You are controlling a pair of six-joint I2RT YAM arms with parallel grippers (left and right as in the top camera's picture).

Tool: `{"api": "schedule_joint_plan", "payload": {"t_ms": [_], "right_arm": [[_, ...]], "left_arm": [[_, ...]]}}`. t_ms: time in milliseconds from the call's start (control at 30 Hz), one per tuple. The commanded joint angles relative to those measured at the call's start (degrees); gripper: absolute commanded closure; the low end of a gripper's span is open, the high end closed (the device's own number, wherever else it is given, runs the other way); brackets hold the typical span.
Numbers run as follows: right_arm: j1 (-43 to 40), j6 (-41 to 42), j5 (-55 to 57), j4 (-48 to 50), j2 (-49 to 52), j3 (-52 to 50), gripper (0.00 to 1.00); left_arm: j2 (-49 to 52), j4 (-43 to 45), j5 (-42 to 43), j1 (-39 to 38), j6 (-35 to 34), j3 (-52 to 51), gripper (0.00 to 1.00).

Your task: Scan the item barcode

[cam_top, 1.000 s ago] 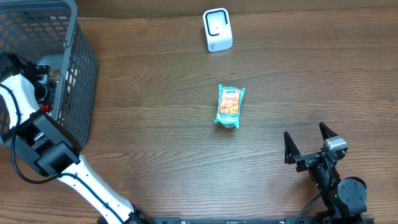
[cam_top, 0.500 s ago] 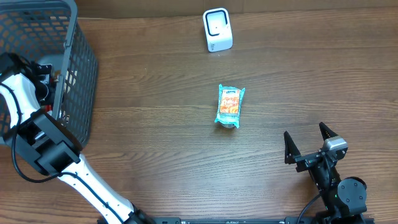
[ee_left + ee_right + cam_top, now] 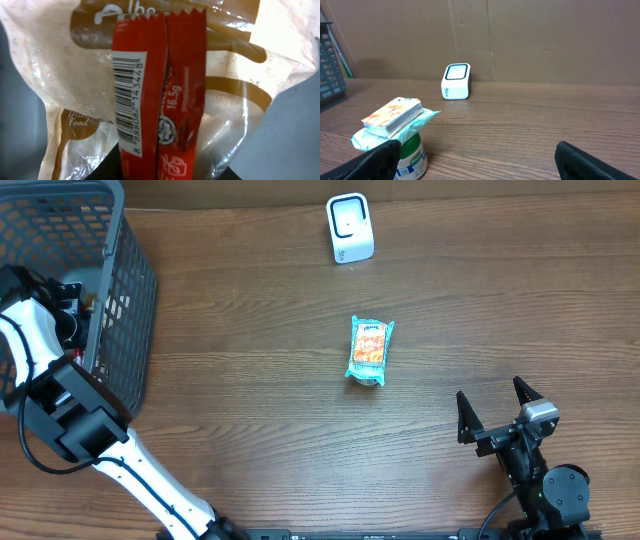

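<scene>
A red snack packet (image 3: 160, 90) with a white barcode label (image 3: 129, 100) fills the left wrist view, standing upright. My left gripper (image 3: 162, 172) is shut on its lower end, with a dark jaw on each side. Behind the packet lies a clear and brown plastic bag (image 3: 60, 75). In the overhead view the left arm (image 3: 45, 330) reaches into the grey basket (image 3: 130, 290) and its fingers are hidden. The white scanner (image 3: 350, 227) stands at the table's far edge. My right gripper (image 3: 490, 393) rests open near the front right, holding nothing.
A teal snack packet (image 3: 369, 351) lies mid-table on top of a green-lidded jar (image 3: 412, 157). The scanner (image 3: 456, 81) shows beyond it in the right wrist view, in front of a brown cardboard wall. The basket takes up the far left corner.
</scene>
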Motion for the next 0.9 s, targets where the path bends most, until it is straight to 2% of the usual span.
{"api": "schedule_joint_plan", "payload": {"t_ms": [0, 333, 867], "right_arm": [[-0.2, 0.2, 0.1, 0.1, -0.5, -0.6, 0.0], [-0.2, 0.2, 0.1, 0.2, -0.5, -0.6, 0.0], [-0.2, 0.2, 0.1, 0.1, -0.5, -0.6, 0.0]], "left_arm": [[-1.8, 0.2, 3.5, -0.2, -2.4, -0.7, 0.96], [-10.4, 1.6, 4.9, -0.2, -5.7, -0.7, 0.96], [-13.2, 0.3, 3.3, -0.1, -10.0, -0.7, 0.96]]}}
